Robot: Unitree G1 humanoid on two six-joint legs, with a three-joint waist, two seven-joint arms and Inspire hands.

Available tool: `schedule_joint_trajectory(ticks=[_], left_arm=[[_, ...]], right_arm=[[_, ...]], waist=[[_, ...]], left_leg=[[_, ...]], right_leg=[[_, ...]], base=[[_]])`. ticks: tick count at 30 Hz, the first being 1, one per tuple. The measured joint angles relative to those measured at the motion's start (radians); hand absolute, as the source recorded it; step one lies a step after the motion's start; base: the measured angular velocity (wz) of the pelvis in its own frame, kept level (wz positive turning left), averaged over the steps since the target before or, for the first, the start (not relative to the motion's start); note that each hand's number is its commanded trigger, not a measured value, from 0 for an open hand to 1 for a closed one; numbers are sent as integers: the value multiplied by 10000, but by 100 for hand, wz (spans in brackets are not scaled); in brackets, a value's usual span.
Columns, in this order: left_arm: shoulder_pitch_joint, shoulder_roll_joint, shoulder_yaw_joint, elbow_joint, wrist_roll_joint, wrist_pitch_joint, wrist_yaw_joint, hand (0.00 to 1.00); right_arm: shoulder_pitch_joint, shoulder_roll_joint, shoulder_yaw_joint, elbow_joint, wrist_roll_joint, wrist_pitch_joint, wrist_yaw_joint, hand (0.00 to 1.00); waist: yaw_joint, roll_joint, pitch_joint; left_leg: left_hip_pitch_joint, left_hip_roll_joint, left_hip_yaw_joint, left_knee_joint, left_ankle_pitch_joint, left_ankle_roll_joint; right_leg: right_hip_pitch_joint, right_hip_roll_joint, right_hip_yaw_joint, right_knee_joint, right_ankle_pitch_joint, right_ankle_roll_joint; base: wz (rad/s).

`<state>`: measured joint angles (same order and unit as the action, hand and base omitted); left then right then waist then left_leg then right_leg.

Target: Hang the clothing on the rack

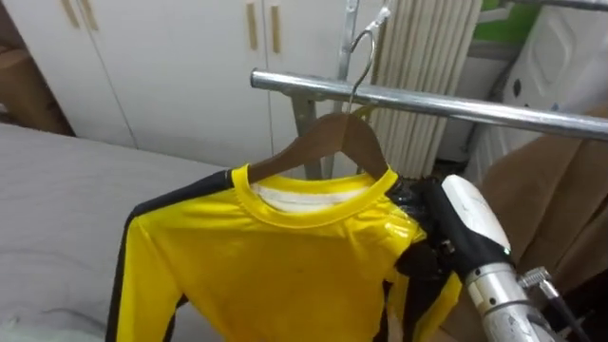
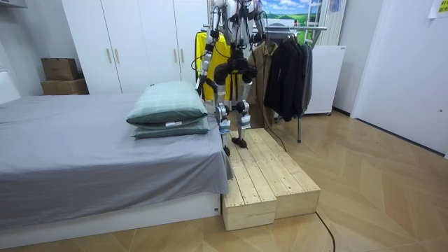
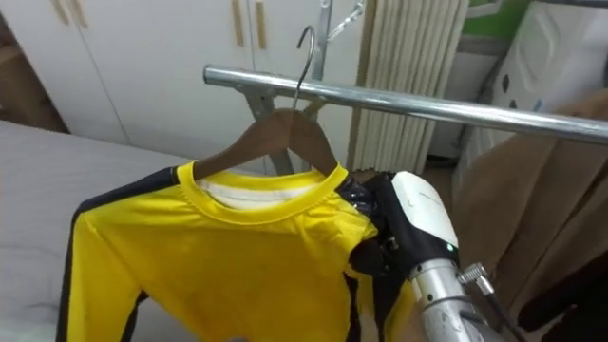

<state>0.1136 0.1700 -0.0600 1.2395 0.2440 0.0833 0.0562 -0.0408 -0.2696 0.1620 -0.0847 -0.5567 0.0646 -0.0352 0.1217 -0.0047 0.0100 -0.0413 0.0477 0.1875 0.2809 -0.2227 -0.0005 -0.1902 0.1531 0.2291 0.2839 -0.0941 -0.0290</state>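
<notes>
Fingers [image 1: 410, 197] of the right hand [image 1: 446, 223] clamp the yellow shirt [image 1: 275, 266] by its shoulder; hanger [image 1: 323, 142] hook crosses the rail [image 1: 456, 104] near its end.

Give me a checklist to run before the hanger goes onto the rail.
1. Hook top higher than rail: ok.
2. Hook resting on rail: not ok, it is held above it.
3. Hook opening turned towards rail: cannot tell.
4. Right hand gripping shirt at its shoulder: ok.
5. Shirt seated on hanger, collar centred: ok.
6. Bare rail at the hook; coat hangs further right: ok.
</notes>
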Motion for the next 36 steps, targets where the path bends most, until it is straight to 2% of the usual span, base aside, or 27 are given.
schedule_joint_trajectory(ticks=[1,2,3,4,5,6,7,8,9,11,12,14,16,19,22,25,28,32,36], left_arm=[[99,-4,21,1,13,-17,-9,0],[128,-5,55,1,13,-17,-22,0],[175,-4,100,1,12,-16,-26,0],[240,-5,147,0,16,-17,-44,0],[289,-5,181,-1,15,-17,-59,0],[373,-5,181,-2,9,-8,-69,0],[377,-7,161,-2,8,-7,-75,0],[335,-3,154,-24,11,-7,-75,0],[271,-8,153,-39,21,-5,-83,0],[116,-11,178,-80,70,-1,-107,0],[-20,-11,258,-83,103,2,-107,0],[-203,-10,399,-83,79,-4,-106,0],[-337,-10,467,-183,52,-4,-84,0],[-331,-8,324,-245,93,30,105,0],[-323,-6,198,-251,118,31,298,0],[-321,-17,81,-274,111,26,507,0],[-178,-18,28,-412,88,-29,638,0],[-56,-18,64,-520,56,-35,666,0],[277,-5,184,-741,45,-191,701,0]], right_arm=[[-1,8,74,-2,40,13,93,100],[-2,30,95,-5,55,12,147,100],[-16,95,156,-18,65,11,268,100],[-55,183,226,-21,62,10,360,100],[-126,226,287,-20,62,10,410,100],[-268,288,431,-20,63,6,460,100],[-295,309,476,-20,66,5,460,100],[-309,335,534,-20,94,5,463,100],[-339,359,574,-20,107,5,487,100],[-415,430,579,-21,98,3,532,100],[-449,464,613,-21,98,3,532,100],[-466,512,657,-30,97,-53,531,100],[-466,504,655,-28,143,-88,528,100],[-466,502,651,-30,420,-99,509,100],[-466,498,633,-29,427,-99,506,100],[-466,347,580,-30,570,-105,492,100],[-522,288,492,-5,599,-197,464,100],[-521,279,493,0,676,-274,467,100],[-518,230,251,-10,775,-294,512,100]], waist=[[176,4,-18],[208,-4,-23],[281,-22,-30],[539,-41,-38],[660,-64,-40],[715,-93,-37],[673,-93,-36],[453,-117,-30],[414,-160,-37],[349,-221,-34],[375,-274,-31],[378,-358,-21],[221,-427,-3],[-40,-487,-13],[-108,-525,-8],[-154,-550,-1],[-146,-558,-1],[-150,-563,3],[-555,-531,0]], left_leg=[[280,46,341,-316,4,-9],[403,78,537,-448,16,-39],[572,85,790,-625,22,-67],[773,110,1167,-746,-23,-128],[851,151,1359,-791,-56,-150],[920,158,1638,-773,-145,-163],[911,164,1626,-751,-165,-159],[908,109,1542,-771,-162,-161],[898,109,1521,-766,-162,-161],[890,105,1405,-764,-162,-161],[903,100,1358,-775,-162,-162],[892,107,1340,-782,-162,-162],[872,106,1351,-790,-161,-162],[866,99,1354,-791,-162,-162],[865,107,1342,-746,-161,-162],[819,100,1114,-601,-162,-162],[866,92,779,-571,-160,-165],[1002,92,714,-646,-162,-166],[1019,98,589,-773,-213,-244]], right_leg=[[85,112,215,-103,78,-111],[95,146,301,-109,94,-124],[94,178,295,-100,161,-235],[25,106,-263,-107,257,-428],[-47,-18,-841,-110,273,-552],[-114,-283,-1928,-166,210,-645],[-96,-297,-2004,-190,194,-618],[-7,-253,-1900,-310,190,-611],[94,-190,-1726,-390,239,-706],[147,-163,-1682,-480,385,-926],[156,-118,-1571,-524,434,-941],[179,-78,-1472,-643,551,-942],[160,-75,-1478,-662,618,-930],[139,-81,-1492,-631,617,-924],[150,-81,-1492,-621,603,-939],[171,-83,-1487,-590,509,-949],[262,-50,-1451,-624,511,-954],[349,78,-1170,-644,539,-909],[384,148,-1084,-678,618,-903]], base=[[-70],[-70],[-81],[-92],[-103],[-60],[-26],[7],[7],[-9],[-19],[-27],[-13],[-2],[0],[10],[-1],[-21],[-10]])
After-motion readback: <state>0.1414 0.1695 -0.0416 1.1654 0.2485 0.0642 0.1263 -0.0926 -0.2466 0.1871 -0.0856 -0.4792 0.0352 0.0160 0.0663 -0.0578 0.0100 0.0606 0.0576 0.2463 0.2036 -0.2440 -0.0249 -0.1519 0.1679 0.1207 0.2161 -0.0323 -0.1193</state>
